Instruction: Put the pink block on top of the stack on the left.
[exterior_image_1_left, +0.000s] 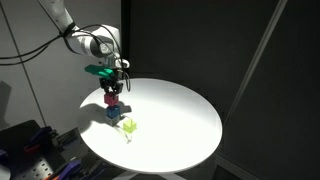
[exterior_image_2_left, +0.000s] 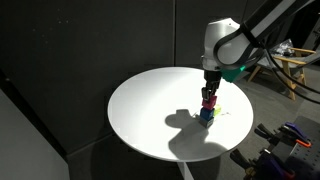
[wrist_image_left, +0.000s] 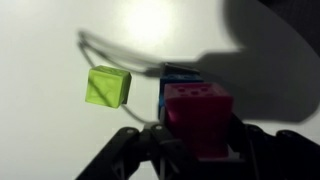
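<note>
My gripper (wrist_image_left: 200, 140) is shut on the pink block (wrist_image_left: 198, 118), its fingers pressed against both sides. In the wrist view the block sits right over the stack of blue cubes (wrist_image_left: 178, 74), whose top edge shows just behind it. In both exterior views the gripper (exterior_image_1_left: 114, 88) (exterior_image_2_left: 210, 90) holds the pink block (exterior_image_1_left: 113, 99) (exterior_image_2_left: 209, 102) directly on or just above the blue stack (exterior_image_1_left: 113, 113) (exterior_image_2_left: 206, 115); I cannot tell whether they touch.
A yellow-green cube (wrist_image_left: 107, 86) (exterior_image_1_left: 128, 125) lies on the round white table (exterior_image_1_left: 180, 115) (exterior_image_2_left: 150, 110) close beside the stack. The table's edge is near the stack in an exterior view (exterior_image_2_left: 225, 150). Dark panels surround part of the table.
</note>
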